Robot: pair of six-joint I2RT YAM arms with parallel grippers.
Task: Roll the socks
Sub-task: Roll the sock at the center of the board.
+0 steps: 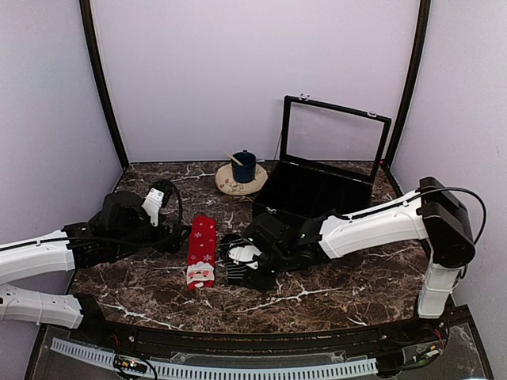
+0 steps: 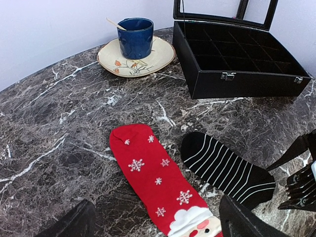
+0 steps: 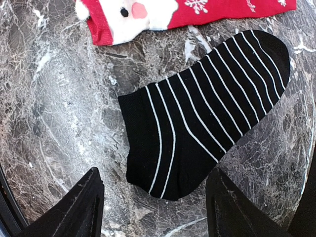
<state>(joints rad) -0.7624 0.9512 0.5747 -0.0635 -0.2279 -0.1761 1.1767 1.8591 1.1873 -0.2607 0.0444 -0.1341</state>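
Socks both lie flat and unrolled on the table, side by side in front of the arms: red sock on the left, black sock just to its right, close but with a gap between them. What the next move hangs on is the black one's axis vs the right gripper. On the right wrist cam the sock runs on a diagonal, squared-off cuff end at lower left and rounded toe at upper right, toward the red sock. The gripper sits over the cuff end with a finger on either side of it, spread wide, pinching nothing. So the sock's length leaves the fingers at a slant rather than straight out. I'd say the wrist wants a bit of a twist to square up with the cuff edge before anything gets rolled toward the toe. Meanwhile the left gripper is spread and empty too, off to the left of the red sock, whose toe points off toward the back (where the box and cup sit, well apart from all this). Right arm is nearer the black, left nearer the red. On the top cam the right gripper covers most of the black sock, so I can't tell how high it's hovering.
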